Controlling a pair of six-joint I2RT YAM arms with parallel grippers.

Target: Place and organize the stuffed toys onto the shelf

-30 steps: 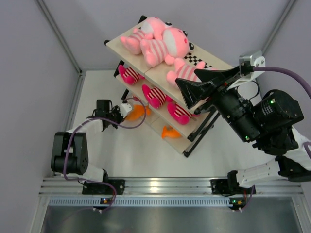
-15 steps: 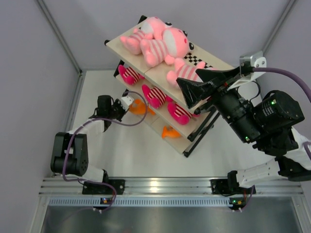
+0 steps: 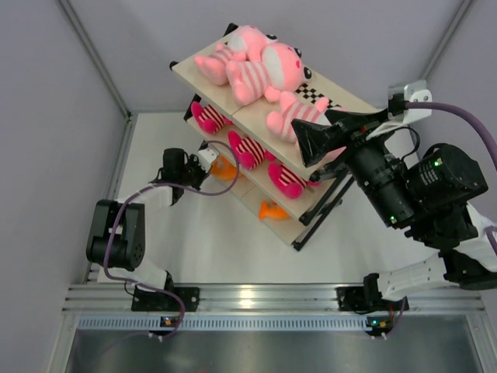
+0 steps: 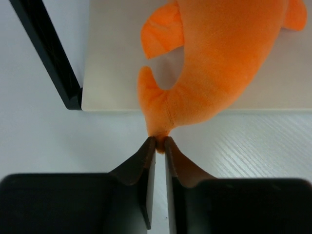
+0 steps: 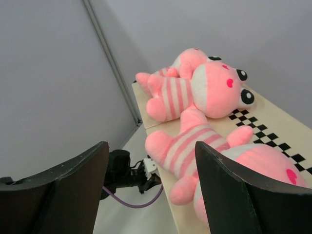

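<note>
The shelf (image 3: 189, 74) stands tilted across the middle of the floor. Three pale-pink stuffed toys (image 3: 260, 66) lie on its top board (image 5: 275, 122). Hot-pink striped ones (image 3: 248, 149) fill the middle tier. An orange toy (image 4: 219, 58) lies on the bottom board (image 4: 112, 58) at the left end, and a second orange toy (image 3: 272, 210) sits further right. My left gripper (image 4: 159, 143) is just off the board's edge, shut on the tip of the first orange toy's tail. My right gripper (image 5: 151, 146) hangs open above the top board, holding nothing.
A black frame leg (image 4: 48, 48) of the shelf stands just left of the held toy. Grey walls enclose the white floor (image 3: 217, 241). A checker strip (image 5: 263, 131) runs along the top board's far side. The left arm's purple cable (image 3: 206, 198) loops beside the shelf.
My left gripper has carried the orange toy up and right, to the bottom tier's left end. Its body now rests on the board. The right arm has barely shifted.
</note>
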